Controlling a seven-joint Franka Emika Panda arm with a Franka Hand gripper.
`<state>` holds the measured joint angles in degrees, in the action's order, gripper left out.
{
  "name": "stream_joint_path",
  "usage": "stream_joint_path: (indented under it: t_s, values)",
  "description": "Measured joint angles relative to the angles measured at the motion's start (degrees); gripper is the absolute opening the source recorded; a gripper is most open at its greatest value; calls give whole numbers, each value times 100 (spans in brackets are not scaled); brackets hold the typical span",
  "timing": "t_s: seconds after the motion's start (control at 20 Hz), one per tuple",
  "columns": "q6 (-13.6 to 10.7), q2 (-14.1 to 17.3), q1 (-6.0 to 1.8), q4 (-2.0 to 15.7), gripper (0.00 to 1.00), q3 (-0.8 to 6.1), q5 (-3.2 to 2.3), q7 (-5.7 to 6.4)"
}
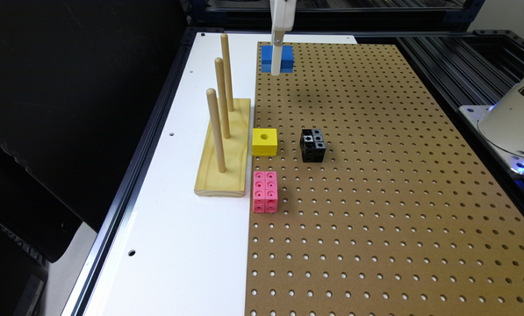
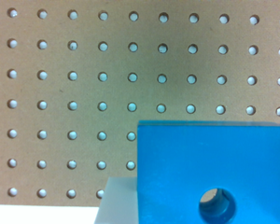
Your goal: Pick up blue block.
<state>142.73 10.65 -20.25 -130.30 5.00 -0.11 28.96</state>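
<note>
The blue block (image 1: 277,59) sits at the far end of the brown pegboard (image 1: 375,197), near the board's edge on the exterior view's left. In the wrist view it looms close, the round hole in its top plain to see. The pincer (image 1: 277,66) hangs straight down in front of the block's middle, which suits a grip across its sides. Whether it is spread or already pinching the block I cannot tell (a pale grey piece beside the block in the wrist view may be a finger).

Further along the bench (image 1: 178,245), well apart from the block, lie a yellow block (image 1: 264,141), a black cube (image 1: 313,145), a pink brick (image 1: 265,192) and a wooden peg stand (image 1: 224,149), all out of the arm's way.
</note>
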Motion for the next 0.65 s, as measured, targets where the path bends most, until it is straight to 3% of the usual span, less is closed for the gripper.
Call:
stream_joint_path:
  t_s: [0.3, 0.5, 0.65]
  values:
    - [-203, -239, 0, 8, 0, 3, 0, 1]
    - [-477, -538, 0, 16, 0, 6, 3, 1]
    - [-844, -919, 1, 39, 0, 10, 11, 2]
